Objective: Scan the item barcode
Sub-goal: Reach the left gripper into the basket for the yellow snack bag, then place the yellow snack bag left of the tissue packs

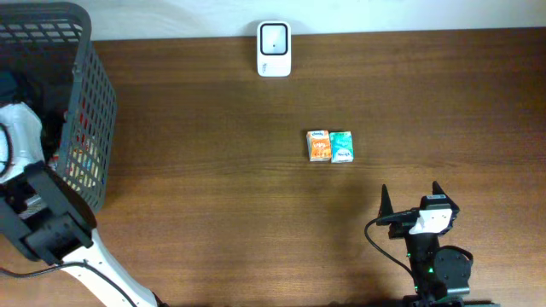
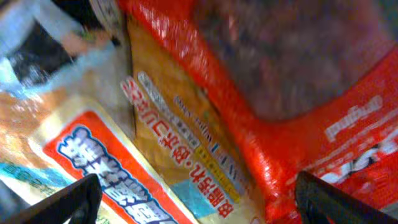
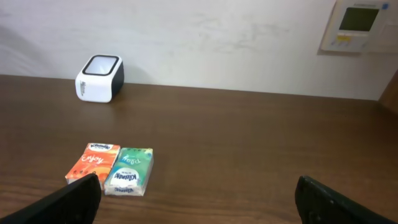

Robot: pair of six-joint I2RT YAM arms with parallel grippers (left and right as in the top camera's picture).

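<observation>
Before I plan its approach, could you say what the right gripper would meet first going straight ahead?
Likely nothing: the right gripper points over bare table, passing right of the tissue packs, toward the wall.

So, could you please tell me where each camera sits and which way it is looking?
Overhead: above the table, looking straight down at scanner, basket and tissue packs; left arm and right end effector show.
Left wrist: on the left arm, pointing closely at printed packets; fingertips of the left end effector in the bottom corners.
Right wrist: low over the table, facing the wall; its own fingertips in the bottom corners.
Shared: overhead and right wrist both show scanner and tissue packs.
</observation>
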